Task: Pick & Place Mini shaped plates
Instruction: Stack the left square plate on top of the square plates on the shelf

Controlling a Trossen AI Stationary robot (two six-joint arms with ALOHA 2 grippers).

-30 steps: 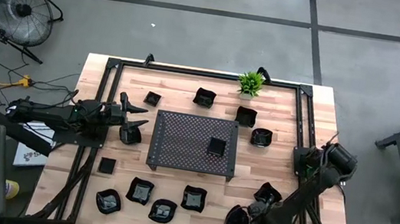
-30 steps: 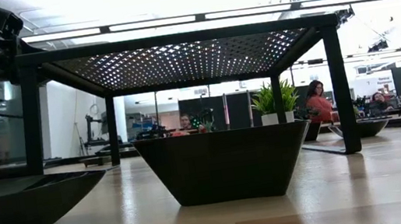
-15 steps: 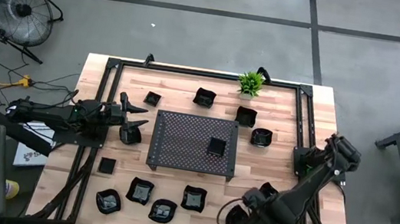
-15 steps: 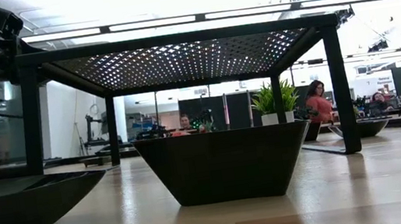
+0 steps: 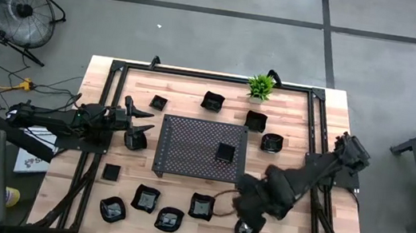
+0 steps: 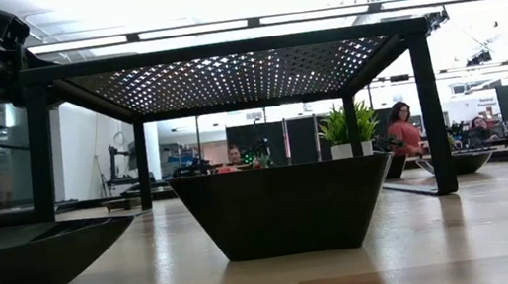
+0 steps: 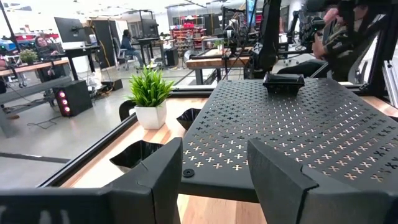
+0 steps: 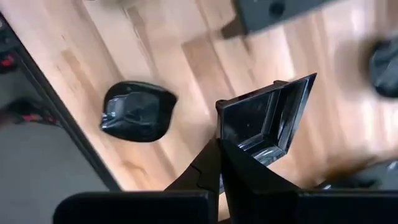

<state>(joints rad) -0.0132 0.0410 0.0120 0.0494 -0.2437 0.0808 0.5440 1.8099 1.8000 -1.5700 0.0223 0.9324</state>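
Observation:
Several small glossy black dishes lie on the wooden table: a row near the near edge [image 5: 146, 198], some by the far edge [image 5: 212, 101], and one on the perforated tray [image 5: 225, 152]. My right gripper [image 5: 249, 205] hangs over the table near the tray's near right corner, shut on a square dish [image 8: 267, 118]. A leaf-like dish [image 8: 137, 111] lies on the wood below it [image 5: 245, 232]. My left gripper [image 5: 138, 123] waits open at the tray's left side [image 7: 214, 180]. My right gripper [image 8: 219, 144] pinches the square dish by one side wall [image 8: 222, 124] between its two fingers, which come from above, pointing down. The dish is lifted clear of the table and sits tilted, its hollow turned sideways toward the camera.
The raised dark perforated tray [image 5: 202, 149] stands mid-table on legs [image 6: 433, 107]. A small green plant [image 5: 260, 86] sits at the far edge. A dark frame [image 5: 314, 138] borders the table. In the low view a dish [image 6: 286, 207] fills the foreground. People sit in the room behind.
My right arm has swung from the table's near right corner toward the tray, moving left and away from the near edge and rising; the dish it holds now shows at the low view's top right. The leaf-like dish it hovered over stays on the table.

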